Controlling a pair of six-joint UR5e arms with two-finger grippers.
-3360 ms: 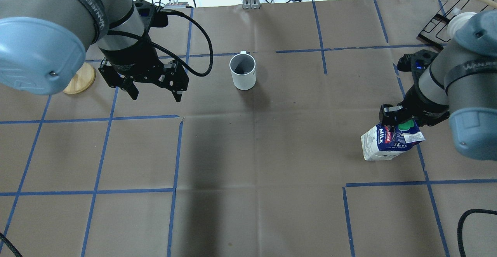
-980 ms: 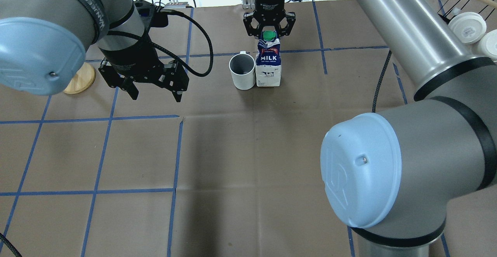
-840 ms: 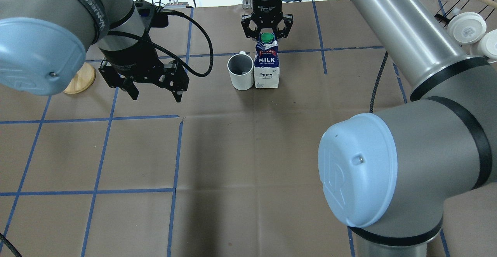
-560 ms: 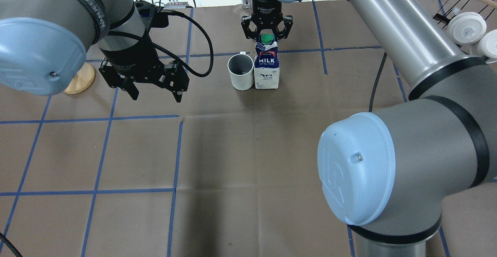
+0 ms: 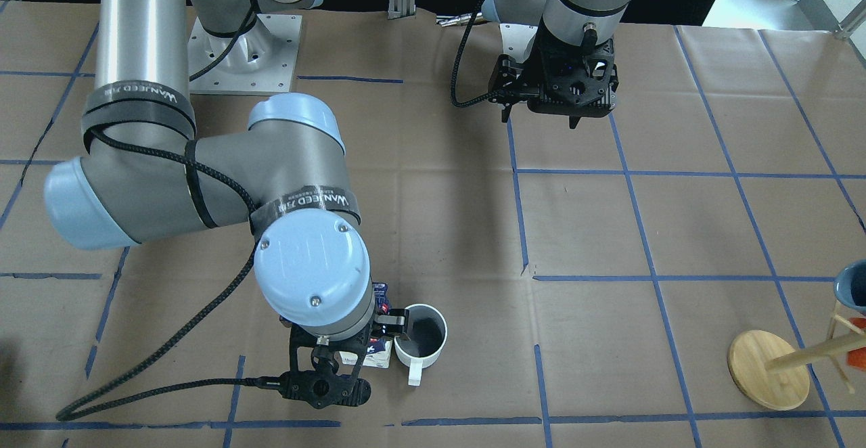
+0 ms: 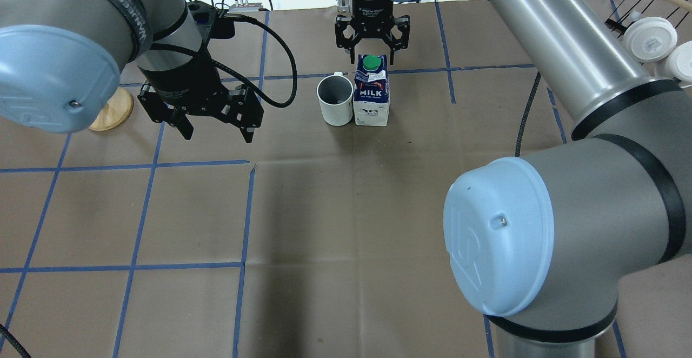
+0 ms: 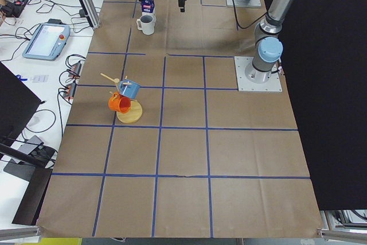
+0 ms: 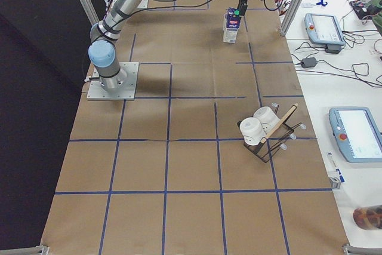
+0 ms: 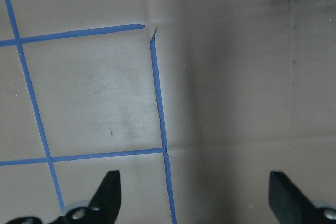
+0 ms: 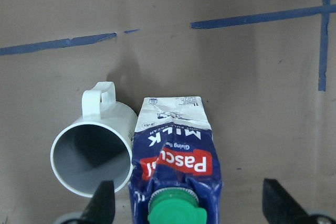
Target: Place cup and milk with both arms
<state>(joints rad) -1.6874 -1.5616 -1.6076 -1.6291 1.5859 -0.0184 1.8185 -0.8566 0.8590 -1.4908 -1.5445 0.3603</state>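
The white cup (image 6: pixel 335 100) stands upright near the table's far middle, with its handle toward the far side. The milk (image 6: pixel 372 95) stands upright against its right side, green cap up. My right gripper (image 6: pixel 371 44) hangs open just above and behind the carton's cap and touches nothing. In the right wrist view the milk (image 10: pixel 176 156) sits between the spread fingers (image 10: pixel 102 203) and the cup at the left one. My left gripper (image 6: pixel 211 125) is open and empty, above bare table left of the cup. The left wrist view shows only paper and tape between its fingertips (image 9: pixel 107 195).
A wooden mug stand (image 6: pixel 111 109) is at the left, behind my left arm; it carries a blue and an orange mug (image 7: pixel 119 104). A black rack with white cups (image 6: pixel 651 39) is at the far right. Blue tape lines (image 6: pixel 243 212) grid the brown paper.
My right arm carried the milk from the table's right side to beside the cup, set it down upright, opened its fingers and rose off the cap. The left arm has not moved.
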